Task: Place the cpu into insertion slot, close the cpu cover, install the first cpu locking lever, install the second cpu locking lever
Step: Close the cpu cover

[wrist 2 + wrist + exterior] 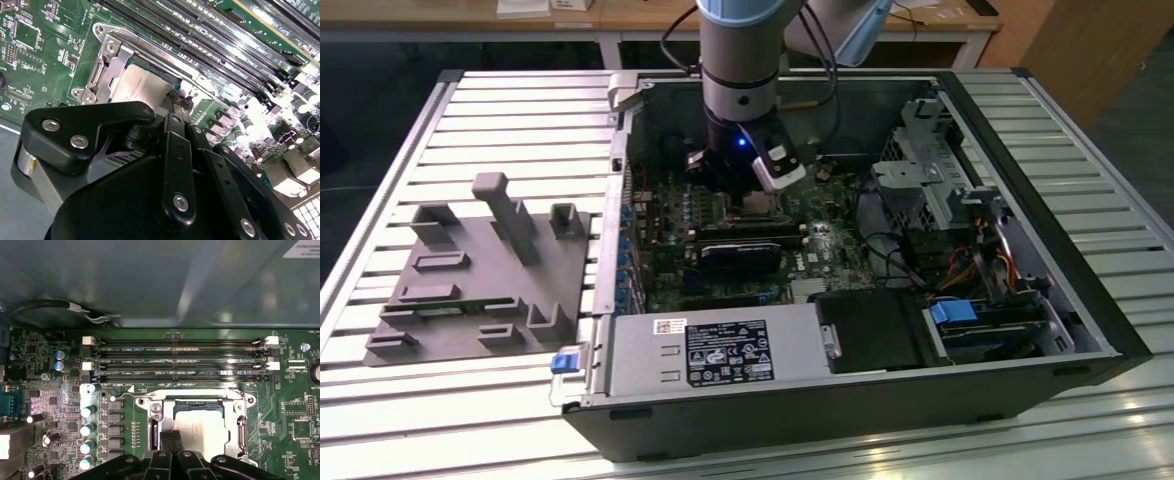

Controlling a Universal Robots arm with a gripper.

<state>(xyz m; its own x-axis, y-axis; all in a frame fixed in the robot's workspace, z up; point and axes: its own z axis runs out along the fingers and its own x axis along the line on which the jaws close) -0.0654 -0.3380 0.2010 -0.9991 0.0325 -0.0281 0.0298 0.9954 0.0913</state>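
The cpu [202,427], a flat square with a dull silver top, lies in the insertion slot [197,404] on the green motherboard. The silvery cpu cover [242,426] lies flat around it, so the chip shows through its window. A thin wire lever [125,395] runs along the cover's edge beside the memory slots. My gripper [172,438] is directly over the socket, its black fingertips close together and down at the chip's edge, with nothing visible between them. In the second wrist view the cpu [136,84] shows just beyond the gripper [172,102]. In the exterior view the gripper [750,200] hangs low inside the open case.
Several long memory slots [180,360] run beside the socket, and a row of capacitors [87,427] stands close to it. The power supply [707,350] fills the case's near side. Drive cages and cables [947,200] sit on the exterior view's right. A grey fixture [480,270] lies outside on the slatted table.
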